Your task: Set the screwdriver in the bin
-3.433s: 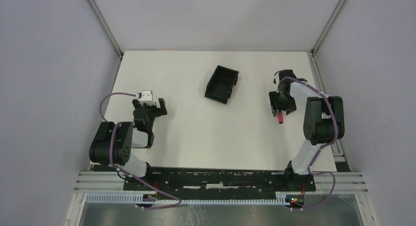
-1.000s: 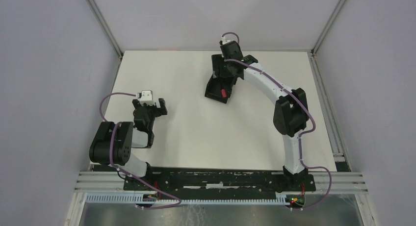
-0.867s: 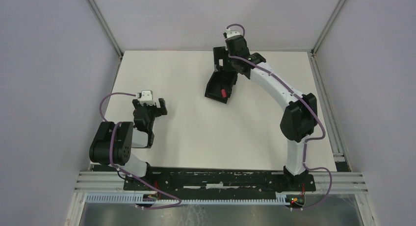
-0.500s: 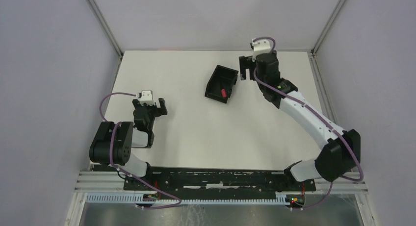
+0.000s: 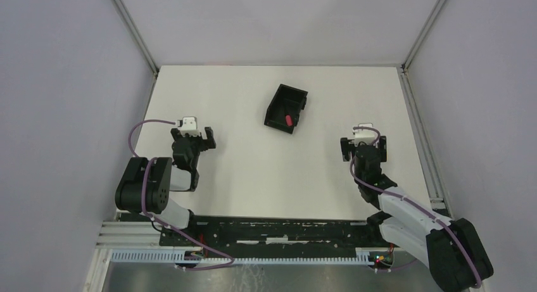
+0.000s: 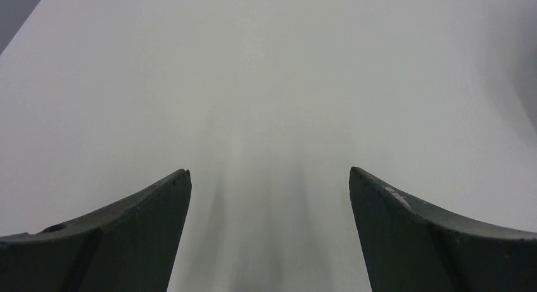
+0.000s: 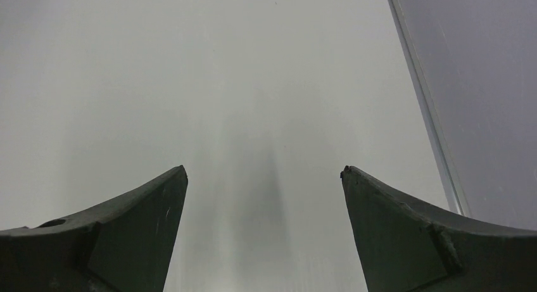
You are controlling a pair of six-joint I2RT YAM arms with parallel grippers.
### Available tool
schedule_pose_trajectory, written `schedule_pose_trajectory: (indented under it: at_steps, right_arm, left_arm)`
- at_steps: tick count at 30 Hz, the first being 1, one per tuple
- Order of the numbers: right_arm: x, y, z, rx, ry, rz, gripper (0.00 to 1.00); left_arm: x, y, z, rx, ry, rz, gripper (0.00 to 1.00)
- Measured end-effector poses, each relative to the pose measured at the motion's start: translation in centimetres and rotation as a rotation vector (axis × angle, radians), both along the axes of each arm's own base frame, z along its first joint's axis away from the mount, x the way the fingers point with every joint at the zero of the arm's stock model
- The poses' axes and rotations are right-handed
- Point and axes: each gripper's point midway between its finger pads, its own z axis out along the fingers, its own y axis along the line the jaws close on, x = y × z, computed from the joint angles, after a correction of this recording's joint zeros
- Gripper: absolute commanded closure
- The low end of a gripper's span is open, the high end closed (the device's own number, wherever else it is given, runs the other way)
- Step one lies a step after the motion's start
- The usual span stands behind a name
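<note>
The black bin [image 5: 276,108] stands at the back middle of the white table. The screwdriver [image 5: 288,120], of which only the red handle shows, lies inside the bin near its front wall. My right gripper [image 5: 362,146] is open and empty at the right side of the table, well away from the bin; its wrist view [image 7: 264,171] shows only bare table between the fingers. My left gripper [image 5: 192,138] is open and empty at the left side; its wrist view [image 6: 269,171] also shows only bare table.
A metal rail [image 7: 424,102] runs along the table's right edge beside the grey wall. Grey walls enclose the table on three sides. The arm bases sit on a black rail [image 5: 278,232] at the near edge.
My right arm has let the screwdriver go into the bin, pulled back from it and folded down to the right front of the table. The left arm has not moved.
</note>
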Motion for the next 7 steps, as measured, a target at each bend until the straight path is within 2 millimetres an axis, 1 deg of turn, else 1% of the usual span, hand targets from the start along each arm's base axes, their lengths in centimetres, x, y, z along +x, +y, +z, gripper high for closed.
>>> schedule_pose_trajectory:
  at_steps: [3, 5, 7]
  right_arm:
    - [-1.3, -1.3, -1.8, 0.0, 0.0, -0.032, 0.02]
    - [-1.7, -1.6, -2.3, 0.002, -0.002, -0.039, 0.02]
    - [-1.7, -1.8, -2.4, 0.004, -0.007, -0.044, 0.02]
  left_arm:
    - [0.0, 0.0, 0.0, 0.0, 0.0, 0.0, 0.0]
    - [0.0, 0.0, 0.0, 0.0, 0.0, 0.0, 0.0]
    - [0.0, 0.0, 0.0, 0.0, 0.0, 0.0, 0.0]
